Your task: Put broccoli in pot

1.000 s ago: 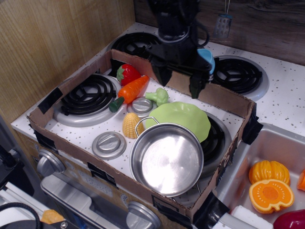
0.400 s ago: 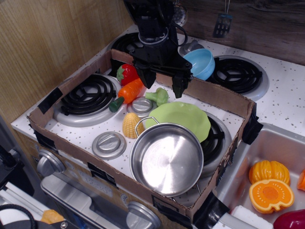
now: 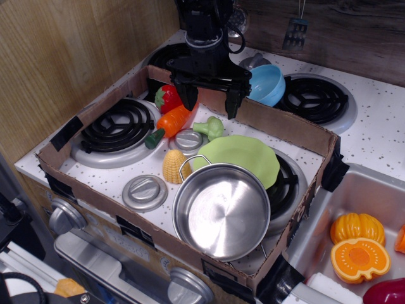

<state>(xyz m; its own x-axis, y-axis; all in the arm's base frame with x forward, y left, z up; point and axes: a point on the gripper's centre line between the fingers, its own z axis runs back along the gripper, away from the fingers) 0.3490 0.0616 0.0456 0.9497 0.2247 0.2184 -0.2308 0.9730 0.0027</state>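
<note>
The broccoli (image 3: 211, 128) looks like light, hard toy plastic, probably a bit slick, so pinching across the bumpy head beats grabbing the short stem. It lies on the stove surface (image 3: 120, 174) beside a small grey lid (image 3: 188, 140), just behind the green plate (image 3: 243, 158), while the pot (image 3: 221, 211) sits empty up front. The tool (image 3: 209, 105) hangs above it, jaws spread wide and holding nothing. Compared with a second ago it's slid left from over the blue bowl (image 3: 268, 84) and seems lower, though height's hard to judge from this angle.
</note>
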